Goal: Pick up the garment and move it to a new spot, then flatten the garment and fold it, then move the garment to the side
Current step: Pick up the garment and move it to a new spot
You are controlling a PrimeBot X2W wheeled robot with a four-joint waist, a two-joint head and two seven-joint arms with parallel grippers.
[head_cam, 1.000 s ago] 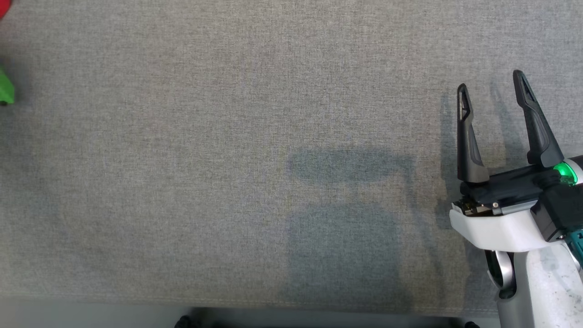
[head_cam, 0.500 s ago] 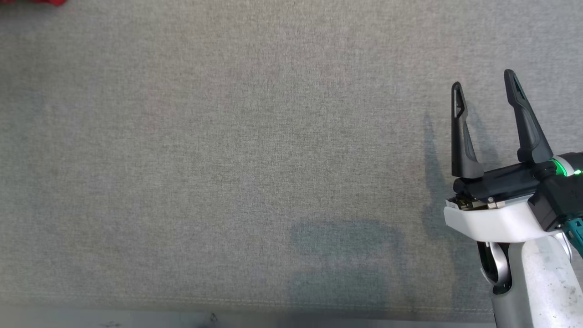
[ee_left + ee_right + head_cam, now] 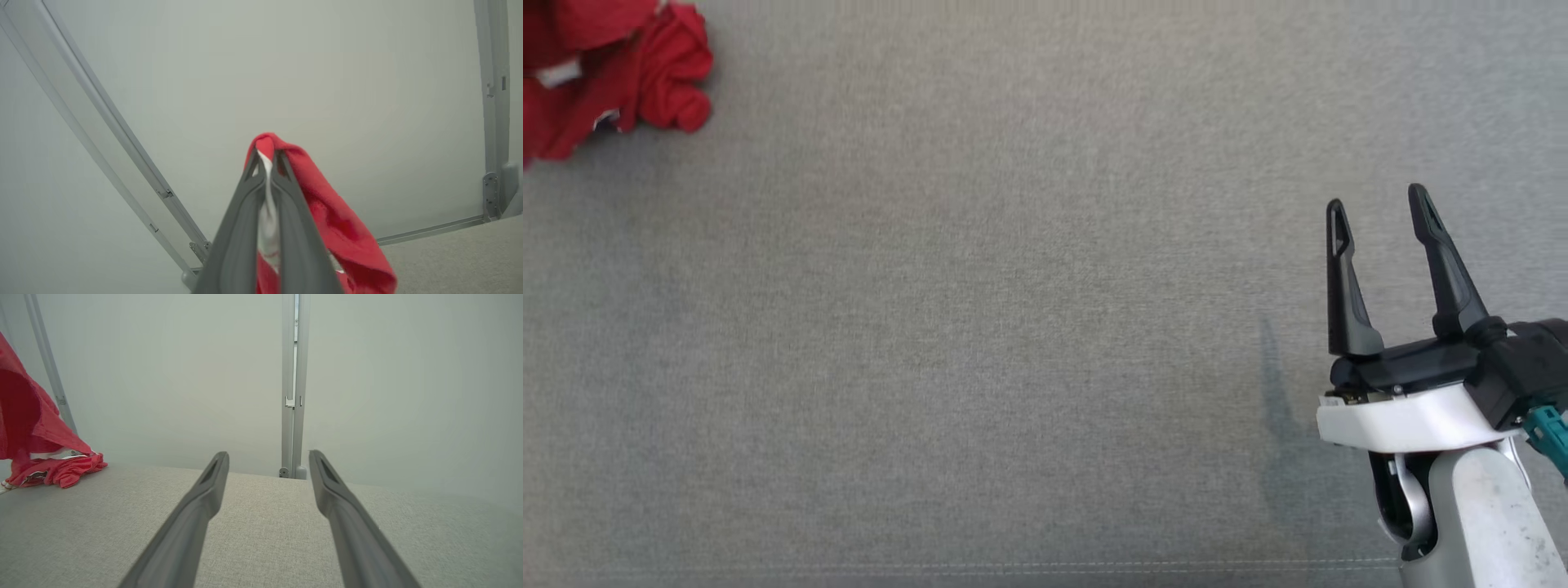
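1. At the upper left corner of the head view, on the grey tabletop (image 3: 980, 327), a red garment (image 3: 613, 73) lay bunched in soft, rounded folds. Small white patches showed among the red, and the picture's edge cut part of it off.
2. In the left wrist view, the left pincer (image 3: 267, 157) was clamped tight on a fold of the garment. Red cloth curled over both dark fingertips, a white strip ran down between the fingers, and more red cloth hung to their right.
3. In the right wrist view, the garment rose as a draped red sheet at the left edge, while its lower part sat crumpled on the tabletop.
4. The right pincer (image 3: 1376, 198) stood at the lower right of the head view, well apart from the garment. Its two long, dark, tapered fingers were spread wide above a white wrist housing.
5. A broad stretch of bare tabletop lay between the garment and the right pincer. A thin stitched seam (image 3: 1013, 565) ran across close to the bottom edge of the head view.
6. The tabletop covering was a flat, woven, flecked grey fabric.
7. Beyond its far edge, in the right wrist view, a pale upright metal post (image 3: 294, 375) stood against a plain pale wall (image 3: 408, 375). The left wrist view showed a pale rail (image 3: 102, 130) that looked slanted and curved.
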